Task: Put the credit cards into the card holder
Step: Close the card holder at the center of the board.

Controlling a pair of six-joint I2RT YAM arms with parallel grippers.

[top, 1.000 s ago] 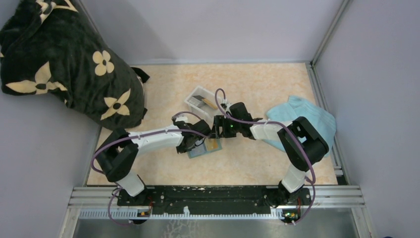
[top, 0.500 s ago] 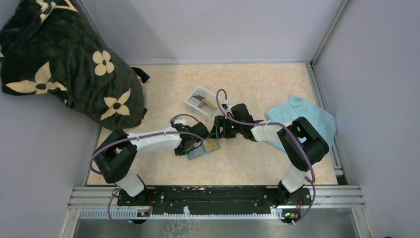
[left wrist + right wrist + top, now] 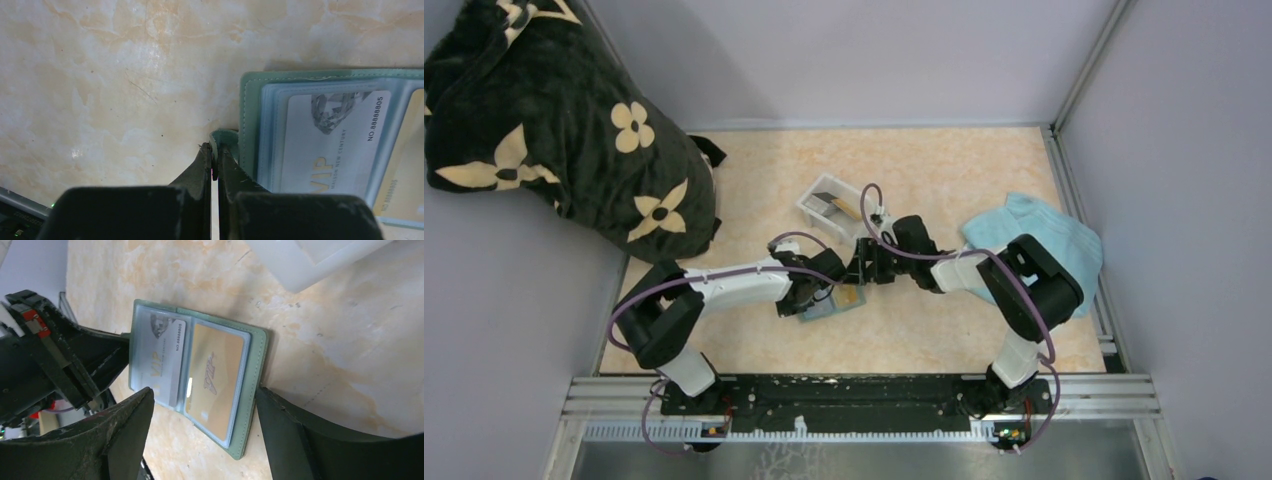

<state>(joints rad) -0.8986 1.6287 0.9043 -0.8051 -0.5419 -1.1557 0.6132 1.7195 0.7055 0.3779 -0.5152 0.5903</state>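
The counter is a pale orange marbled slab with grey walls on three sides. A black blanket with cream flowers is heaped at its far left corner and spills past the left edge. A light blue towel lies crumpled against the right edge.

A white tray sits tilted near the middle of the counter. Inside it are a dark card and an orange tray card.

Just nearer than the tray, towards the near edge, the holder lies open and flat, its pale blue inside facing up and its grey-green cover showing as a border. Both arms reach in to it from the near edge.

The right tool hangs over the holder. Its jaws are spread wide, one finger just past the holder's right end, the other by its near edge, and it grips nothing. In the right wrist view part of the holder lies between the two dark fingers.

The left tool has its jaws pressed together on a small curled bit of the holder's green edge, on the side away from the tray.

Two cards sit in the holder's clear slots. A white card marked VIP is in the half by the left tool, and an orange card is in the other half.
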